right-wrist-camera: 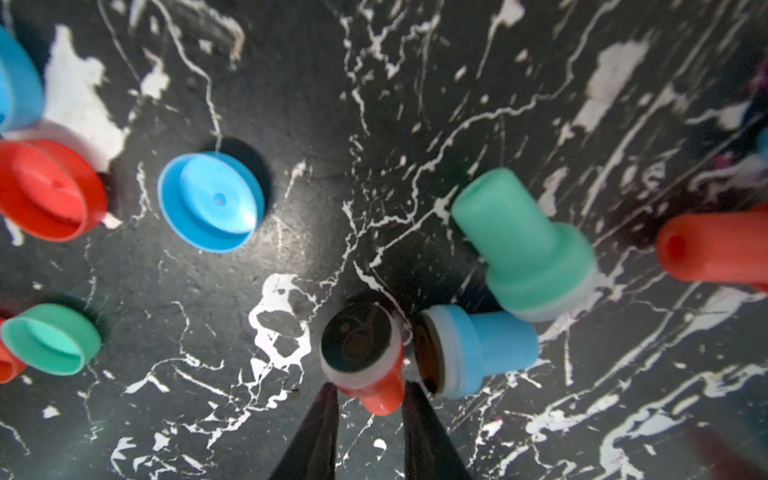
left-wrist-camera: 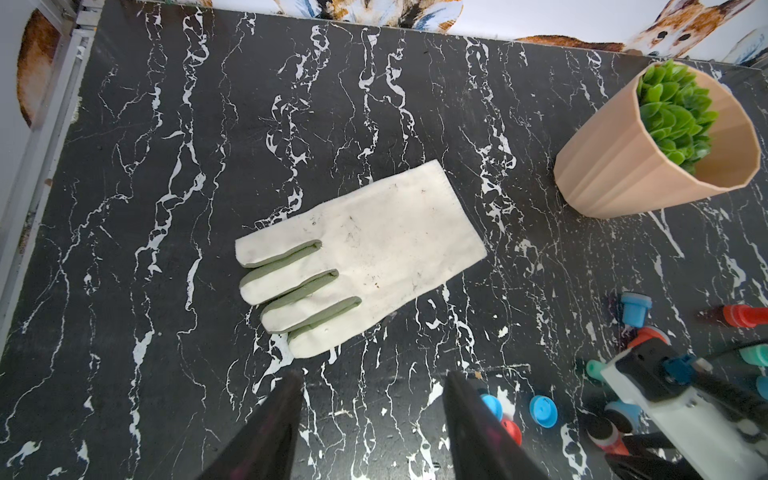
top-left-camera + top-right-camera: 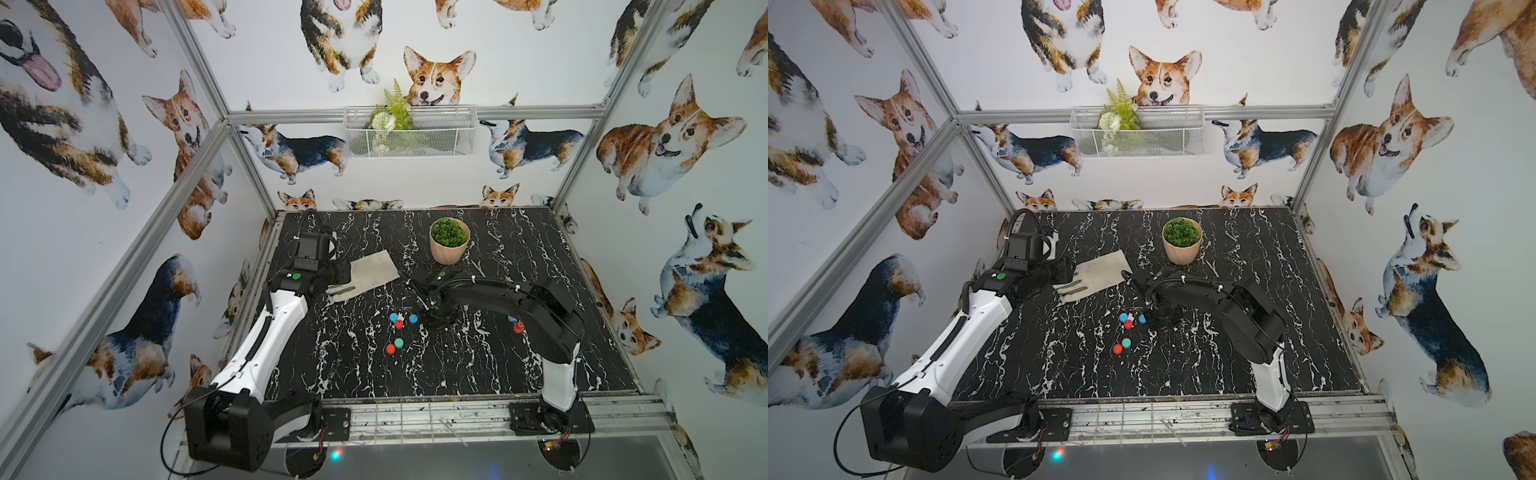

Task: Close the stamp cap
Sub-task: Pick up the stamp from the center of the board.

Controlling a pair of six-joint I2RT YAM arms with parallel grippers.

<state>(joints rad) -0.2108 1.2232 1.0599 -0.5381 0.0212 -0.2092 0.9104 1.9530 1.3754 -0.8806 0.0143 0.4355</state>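
A red stamp (image 1: 361,361) with a white collar and a dark, uncapped face sits between my right gripper's (image 1: 370,386) fingers, which are shut on its red handle just above the marble table. A blue stamp (image 1: 478,349) lies on its side touching it, and a green stamp (image 1: 523,245) lies just beyond. Loose caps lie apart from them: a blue cap (image 1: 212,201), a red cap (image 1: 48,189) and a green cap (image 1: 52,338). In both top views these caps (image 3: 399,324) (image 3: 1128,324) cluster at mid-table, left of the right gripper. My left gripper (image 2: 374,376) hangs open and empty near the glove.
A white work glove (image 3: 372,270) lies flat at the back left of the table (image 3: 478,374). A beige pot with a green plant (image 3: 449,241) stands behind the right arm. Another red stamp (image 3: 518,327) and a blue one (image 3: 512,319) sit under the right arm's elbow.
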